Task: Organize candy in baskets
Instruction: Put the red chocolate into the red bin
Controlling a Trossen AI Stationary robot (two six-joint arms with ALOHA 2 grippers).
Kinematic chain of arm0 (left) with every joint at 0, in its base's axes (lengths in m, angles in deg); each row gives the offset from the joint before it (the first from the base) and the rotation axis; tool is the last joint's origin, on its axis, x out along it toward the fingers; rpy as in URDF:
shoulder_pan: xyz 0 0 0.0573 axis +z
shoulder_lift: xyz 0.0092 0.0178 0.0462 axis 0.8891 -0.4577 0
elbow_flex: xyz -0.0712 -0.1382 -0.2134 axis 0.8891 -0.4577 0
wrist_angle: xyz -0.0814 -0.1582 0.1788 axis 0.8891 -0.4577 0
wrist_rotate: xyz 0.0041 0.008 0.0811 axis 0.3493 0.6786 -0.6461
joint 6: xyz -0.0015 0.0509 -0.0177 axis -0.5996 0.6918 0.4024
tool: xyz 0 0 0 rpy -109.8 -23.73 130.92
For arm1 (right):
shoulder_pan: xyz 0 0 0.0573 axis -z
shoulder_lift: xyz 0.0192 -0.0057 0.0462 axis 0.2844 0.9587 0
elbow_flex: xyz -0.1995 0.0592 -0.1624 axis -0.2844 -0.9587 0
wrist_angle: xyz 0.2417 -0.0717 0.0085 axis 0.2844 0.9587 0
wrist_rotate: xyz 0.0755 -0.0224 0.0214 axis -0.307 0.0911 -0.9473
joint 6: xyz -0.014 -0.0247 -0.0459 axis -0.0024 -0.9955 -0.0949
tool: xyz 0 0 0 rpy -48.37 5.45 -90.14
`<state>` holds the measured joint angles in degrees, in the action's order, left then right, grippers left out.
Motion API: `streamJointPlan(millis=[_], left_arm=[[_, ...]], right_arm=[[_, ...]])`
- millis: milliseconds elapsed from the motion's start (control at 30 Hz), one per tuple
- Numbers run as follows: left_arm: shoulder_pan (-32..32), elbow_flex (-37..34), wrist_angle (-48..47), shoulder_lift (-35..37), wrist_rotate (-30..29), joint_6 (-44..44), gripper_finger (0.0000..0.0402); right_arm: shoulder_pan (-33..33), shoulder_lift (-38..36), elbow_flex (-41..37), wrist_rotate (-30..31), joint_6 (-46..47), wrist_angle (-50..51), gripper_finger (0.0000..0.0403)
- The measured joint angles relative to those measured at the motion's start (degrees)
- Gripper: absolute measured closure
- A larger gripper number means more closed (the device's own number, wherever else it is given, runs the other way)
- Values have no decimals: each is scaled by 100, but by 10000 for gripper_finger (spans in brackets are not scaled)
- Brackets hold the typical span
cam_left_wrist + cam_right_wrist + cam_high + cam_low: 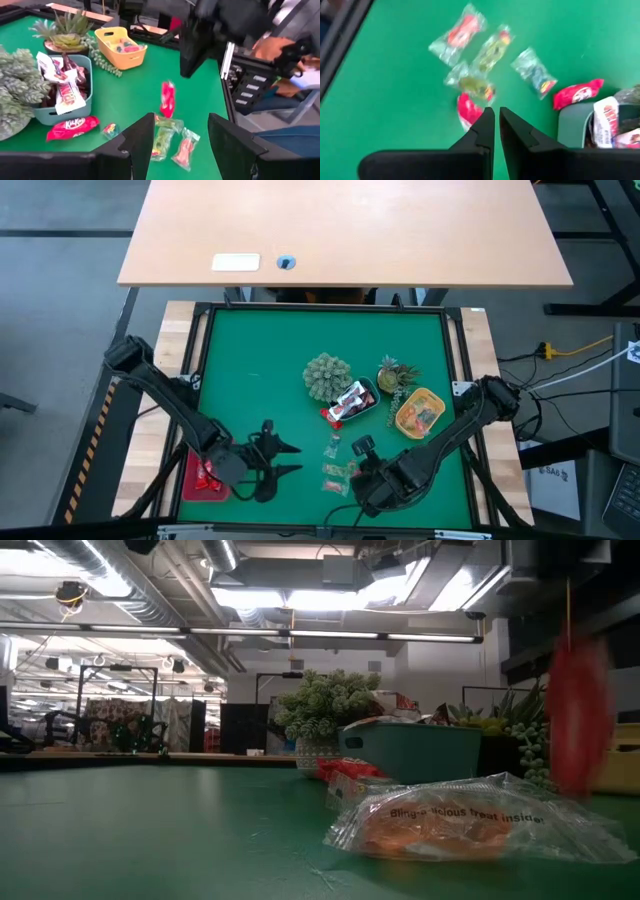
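Wooden desk (345, 230) behind green table (260, 380); ceiling strip lights (330, 636)

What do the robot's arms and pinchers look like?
Both arms are dark, nearly black, built from chunky jointed segments with black cables running along them. The left gripper has two flat, dark fingers that taper towards the tips. The right gripper has matching smooth black fingers, wedge-shaped and plain, without markings.

"KitKat" is read in white on the red wrapped bar (72, 128) lying on the green mat beside the pale blue basket (65, 107). On the clear candy packet (470, 825) in the low view, partly legible print is seen, roughly "...cious treat inside". No other text can be made out.
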<state>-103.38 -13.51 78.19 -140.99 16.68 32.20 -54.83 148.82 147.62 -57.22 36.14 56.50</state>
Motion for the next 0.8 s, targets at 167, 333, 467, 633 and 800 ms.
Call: streamJointPlan(millis=[167,333,467,633,800], left_arm=[[24,0,184,-360,1,-47,224],[59,0,335,-613,82,-185,224],[59,0,355,-709,86,-185,224],[60,0,370,-715,89,-186,224],[59,0,406,-715,89,-185,224]], right_arm=[[238,0,120,-98,5,-20,381],[383,0,120,-759,8,21,399],[393,0,114,-1097,131,65,383],[385,0,105,-1269,174,567,340],[385,0,-118,-1073,480,899,264]])
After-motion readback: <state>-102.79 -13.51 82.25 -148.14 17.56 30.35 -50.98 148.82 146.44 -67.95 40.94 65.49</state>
